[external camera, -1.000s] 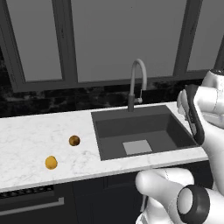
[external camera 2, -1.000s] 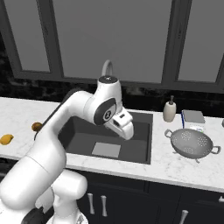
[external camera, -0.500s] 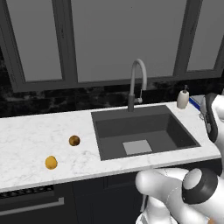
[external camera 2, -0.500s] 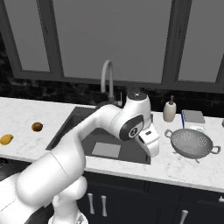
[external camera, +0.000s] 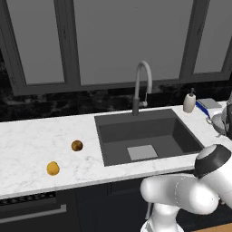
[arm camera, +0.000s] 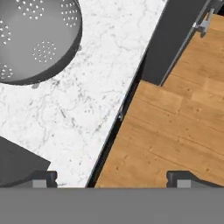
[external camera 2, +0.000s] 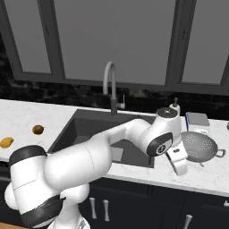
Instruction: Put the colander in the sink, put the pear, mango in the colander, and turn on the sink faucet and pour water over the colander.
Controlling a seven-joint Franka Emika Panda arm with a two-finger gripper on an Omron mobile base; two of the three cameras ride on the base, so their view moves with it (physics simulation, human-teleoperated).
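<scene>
The colander (external camera 2: 199, 146) stands upright on the marble counter right of the sink (external camera 2: 85, 129); it also fills the top left corner (arm camera: 39, 39) of the hand view. My gripper (external camera 2: 181, 170) hangs open and empty over the counter's front edge, just left and in front of the colander, not touching it. Its fingertips (arm camera: 43, 177) show wide apart in the hand view. The pear (external camera: 77, 145) and the mango (external camera: 53, 168) lie on the counter left of the sink. Behind the basin rises the sink faucet (external camera: 142, 86), with no water showing.
A white soap bottle (external camera 2: 174, 107) and a flat white-and-blue box (external camera 2: 197, 120) stand behind the colander. The counter's front edge (arm camera: 118, 118) runs diagonally under the hand, with dark cabinet fronts and wooden floor (arm camera: 175, 131) beyond it.
The arm has swung right, from above the sink to the counter's front edge beside the colander. The jaws stayed open. Fruit and colander have not moved.
</scene>
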